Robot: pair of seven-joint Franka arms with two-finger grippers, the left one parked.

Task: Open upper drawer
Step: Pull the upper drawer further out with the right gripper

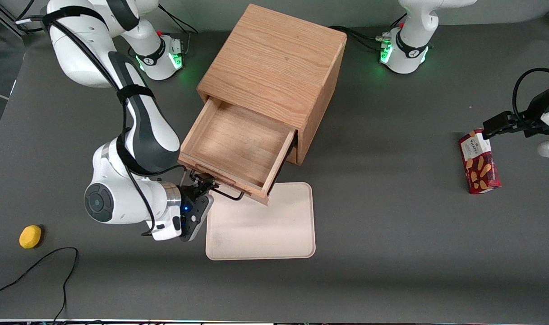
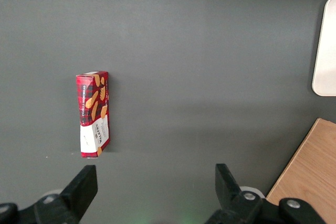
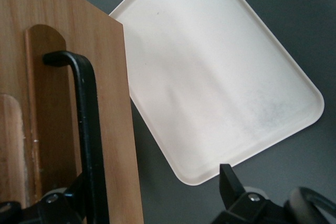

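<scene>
upper drawer (image 1: pixel 238 144) stands well out of the cabinet (image 1: pixel 279 63), bare wooden interior showing. I'd call the task essentially done.

Key relation: the tool (image 1: pixel 201 186) sits at the drawer front, at the wire handle's (image 1: pixel 229 194) end toward the working arm. Fingers are apart. In the right wrist view the black bar (image 3: pixel 86 140) runs just beside one finger (image 3: pixel 79 203), the other finger is well clear, and nothing is clamped.

Slide axis is diagonal: out of the cabinet, toward the front camera and the working arm's end of the table (image 1: pixel 391 271). Handle's long axis lies across that.

Room: the drawer front overhangs a corner of the cream tray (image 1: pixel 260 225), above it, and contact isn't readable. Any further pull runs out over the tray. Backing the tool off along the slide axis looks open. Only a small yellow object (image 1: pixel 30 236) and a black cable lie out that way, well apart.
</scene>
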